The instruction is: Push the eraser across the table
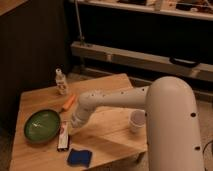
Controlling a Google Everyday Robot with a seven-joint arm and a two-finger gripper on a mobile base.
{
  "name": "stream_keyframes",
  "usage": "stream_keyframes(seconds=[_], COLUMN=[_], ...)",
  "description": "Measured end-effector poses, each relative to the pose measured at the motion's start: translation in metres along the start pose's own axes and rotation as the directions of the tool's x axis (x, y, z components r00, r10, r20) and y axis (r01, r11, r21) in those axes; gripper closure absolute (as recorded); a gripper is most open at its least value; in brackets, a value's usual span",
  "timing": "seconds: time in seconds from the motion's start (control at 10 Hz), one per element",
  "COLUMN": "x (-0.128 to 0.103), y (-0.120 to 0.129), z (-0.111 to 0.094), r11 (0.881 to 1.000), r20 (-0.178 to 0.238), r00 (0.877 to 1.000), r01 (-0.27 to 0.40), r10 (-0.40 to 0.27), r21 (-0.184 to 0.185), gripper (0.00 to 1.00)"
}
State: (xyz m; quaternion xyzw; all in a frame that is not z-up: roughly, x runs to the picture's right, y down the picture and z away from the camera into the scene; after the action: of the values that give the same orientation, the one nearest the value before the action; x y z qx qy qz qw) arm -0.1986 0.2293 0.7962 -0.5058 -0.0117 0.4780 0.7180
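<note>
The eraser (63, 136) is a slim bar with a mostly white top, a red patch and white edges. It lies on the wooden table (107, 132) just right of the green bowl (42, 125). My white arm reaches across the table from the right. The gripper (73, 125) is at its end, low over the tabletop, right beside the eraser's far end and touching or almost touching it.
A blue wavy-edged sponge (79, 157) lies near the front edge below the eraser. A small orange stick (68, 103) lies behind the gripper. A small bottle (61, 82) stands at the back left. A white cup (137, 121) stands at the right.
</note>
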Motion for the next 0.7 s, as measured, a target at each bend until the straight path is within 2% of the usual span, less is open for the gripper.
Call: stream_keyframes(seconds=[0.7], x=[-0.012], y=[0.019], z=[0.014], r11=[0.999], r20=[-0.022], r00=[0.999], r01=[0.04], r10=[-0.041], r21=[-0.014], gripper=[0.93])
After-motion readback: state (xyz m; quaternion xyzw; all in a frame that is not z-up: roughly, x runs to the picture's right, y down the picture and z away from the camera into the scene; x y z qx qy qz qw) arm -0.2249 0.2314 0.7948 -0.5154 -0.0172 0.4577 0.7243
